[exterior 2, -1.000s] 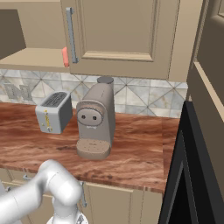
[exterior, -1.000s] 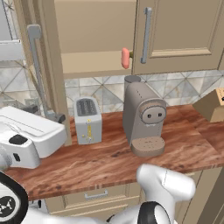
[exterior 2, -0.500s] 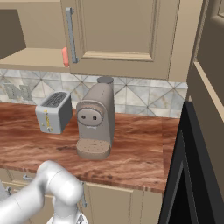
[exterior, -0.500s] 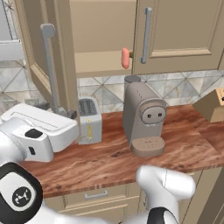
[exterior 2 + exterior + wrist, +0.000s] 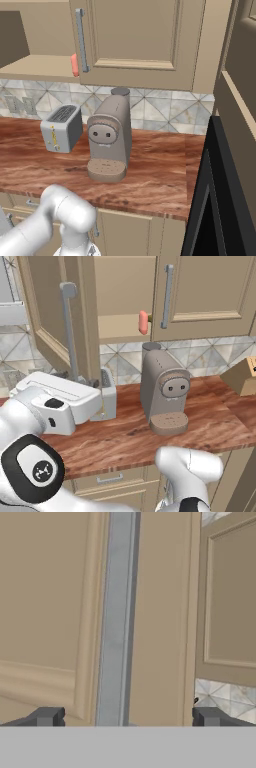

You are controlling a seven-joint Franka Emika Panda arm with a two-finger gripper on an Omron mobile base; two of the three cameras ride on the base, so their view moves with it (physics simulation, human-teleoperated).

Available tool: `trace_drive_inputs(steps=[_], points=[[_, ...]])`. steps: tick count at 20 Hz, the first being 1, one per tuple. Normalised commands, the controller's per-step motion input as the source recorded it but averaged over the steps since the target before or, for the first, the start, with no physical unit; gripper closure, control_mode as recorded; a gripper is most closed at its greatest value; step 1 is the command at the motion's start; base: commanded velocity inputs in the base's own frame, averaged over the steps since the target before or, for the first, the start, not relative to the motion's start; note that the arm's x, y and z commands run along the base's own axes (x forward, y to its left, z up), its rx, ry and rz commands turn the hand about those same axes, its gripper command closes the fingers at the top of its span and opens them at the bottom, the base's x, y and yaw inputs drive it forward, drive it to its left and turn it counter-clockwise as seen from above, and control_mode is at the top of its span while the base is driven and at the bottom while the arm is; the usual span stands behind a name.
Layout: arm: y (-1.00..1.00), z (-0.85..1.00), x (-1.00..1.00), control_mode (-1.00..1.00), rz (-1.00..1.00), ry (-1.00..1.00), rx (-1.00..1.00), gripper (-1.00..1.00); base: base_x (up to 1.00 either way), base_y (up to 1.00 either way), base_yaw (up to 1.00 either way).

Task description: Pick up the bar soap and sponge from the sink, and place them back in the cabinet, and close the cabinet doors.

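Close up, the two-finger gripper [image 5: 125, 717] is seen spread wide at the vertical silver bar handle [image 5: 116, 617] of the half-open left tan recessed-panel cabinet door [image 5: 55, 321], while the small salmon-pink bar soap [image 5: 143, 322] is seen only in the base views, standing at the cabinet's open edge.

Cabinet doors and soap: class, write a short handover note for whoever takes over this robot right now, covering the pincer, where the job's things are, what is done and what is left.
Pincer: open, holding nothing, its tips either side of the left door's silver handle.
Bar soap: on the cabinet shelf, at the front edge, beside the right door.
Sponge and sink: cannot tell from these views.
Done: soap is in the cabinet; right door looks shut.
Left: the left door is swung open and needs closing; check the sponge is inside first.
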Motion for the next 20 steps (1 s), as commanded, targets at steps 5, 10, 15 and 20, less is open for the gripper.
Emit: trace_drive_inputs(steps=[5,10,15,20], points=[[-0.01,-0.17,0.34,-1.0,-0.01,0.0,0.0,-1.0,0.0,0.0,0.0],[-0.05,-0.16,0.3,-1.0,0.0,0.0,0.0,-1.0,0.0,0.0,0.0],[-0.02,-0.15,0.29,-1.0,0.0,0.0,0.0,-1.0,0.0,0.0,0.0],[0.0,-0.13,0.29,-1.0,0.0,0.0,0.0,-1.0,0.0,0.0,0.0]])
